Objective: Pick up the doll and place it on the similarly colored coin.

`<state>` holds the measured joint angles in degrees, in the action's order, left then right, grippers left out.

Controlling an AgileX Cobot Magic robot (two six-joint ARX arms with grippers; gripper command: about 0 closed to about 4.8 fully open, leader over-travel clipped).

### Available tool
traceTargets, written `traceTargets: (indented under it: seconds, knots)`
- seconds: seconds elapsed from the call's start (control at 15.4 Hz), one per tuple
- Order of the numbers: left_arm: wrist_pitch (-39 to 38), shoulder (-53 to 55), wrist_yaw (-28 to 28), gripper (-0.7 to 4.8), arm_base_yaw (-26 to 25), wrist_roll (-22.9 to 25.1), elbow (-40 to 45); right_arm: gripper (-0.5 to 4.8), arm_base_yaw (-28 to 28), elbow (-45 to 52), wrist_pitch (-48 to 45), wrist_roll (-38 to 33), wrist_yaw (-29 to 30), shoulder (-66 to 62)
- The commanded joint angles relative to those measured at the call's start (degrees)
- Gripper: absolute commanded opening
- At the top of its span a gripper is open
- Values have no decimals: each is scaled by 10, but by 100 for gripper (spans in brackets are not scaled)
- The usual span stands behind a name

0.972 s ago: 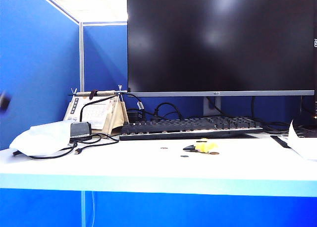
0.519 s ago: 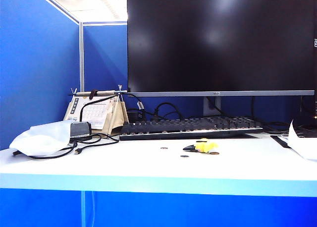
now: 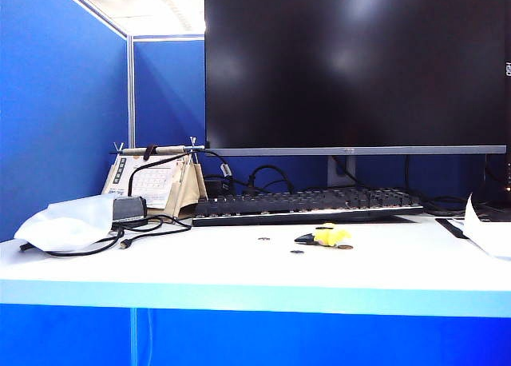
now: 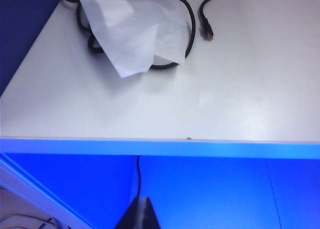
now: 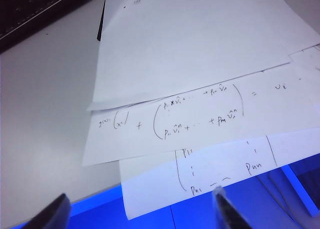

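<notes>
While the exterior view shows no arm at all, it alone catches the small bright yellow doll [image 3: 331, 236] lying on the white desk [image 3: 239, 270] just in front of the black keyboard [image 3: 307, 204], touching or overlapping the brass-tinted coin [image 3: 346, 246] beside it. Only the left wrist view shows the left gripper [image 4: 140, 215], fingers clenched together, off the desk's front edge near crumpled white plastic [image 4: 135, 29]. Only the right wrist view shows the right gripper [image 5: 140, 211], fingers spread and empty, over handwritten paper sheets [image 5: 200, 64].

The right gripper [image 5: 137, 209], fingers [image 5: 52, 214] spread wide, hangs over handwritten paper sheets [image 5: 200, 64].
</notes>
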<state>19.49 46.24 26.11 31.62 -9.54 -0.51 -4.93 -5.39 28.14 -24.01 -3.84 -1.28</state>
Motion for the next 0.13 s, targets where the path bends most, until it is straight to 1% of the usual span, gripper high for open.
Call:
traceTargets:
  seconds: [0.06,0.13]
  knots:
    - [7,0,2,-1,0,-1,0,368,1,5,-1,2,-3,1]
    - [7,0,2,-1,0,-1,0,368,1,5,-1,2,-3,1]
